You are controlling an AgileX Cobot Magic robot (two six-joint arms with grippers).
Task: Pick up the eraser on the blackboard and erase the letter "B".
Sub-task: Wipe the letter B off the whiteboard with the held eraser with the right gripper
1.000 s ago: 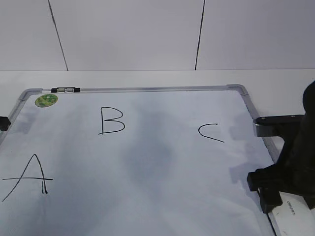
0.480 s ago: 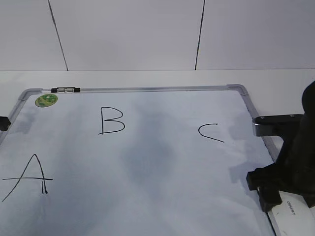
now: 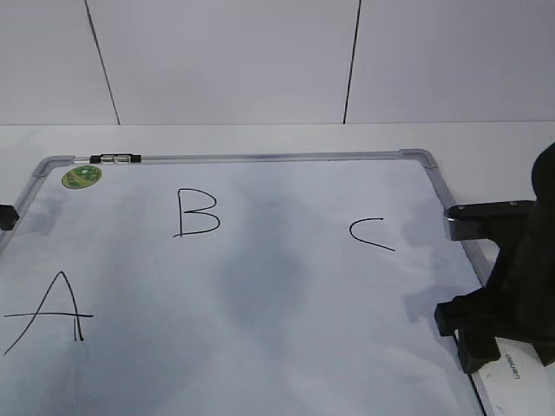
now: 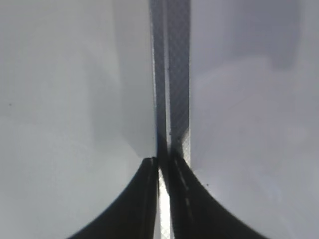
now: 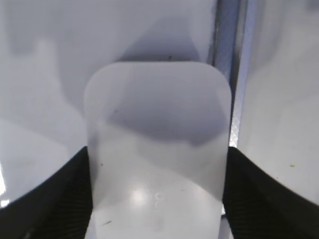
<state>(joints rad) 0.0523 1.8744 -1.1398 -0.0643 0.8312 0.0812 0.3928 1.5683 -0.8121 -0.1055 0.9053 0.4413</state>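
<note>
The blackboard is a white board with a grey frame, lying flat. The letter "B" is drawn in black at its upper left. The eraser, a white rounded block, lies by the board's right frame; only its lettered end shows in the exterior view. My right gripper straddles it, with a black finger against each long side. My left gripper is shut, its tips over the board's left frame strip; in the exterior view it just shows at the left edge.
A black "A" is at lower left and a black "C" at right. A green sticker and a small black clip sit at the top left corner. The white tiled wall rises behind the table.
The right gripper's fingers have drawn in a little around the eraser. The board, the letters and the left arm look unchanged.
</note>
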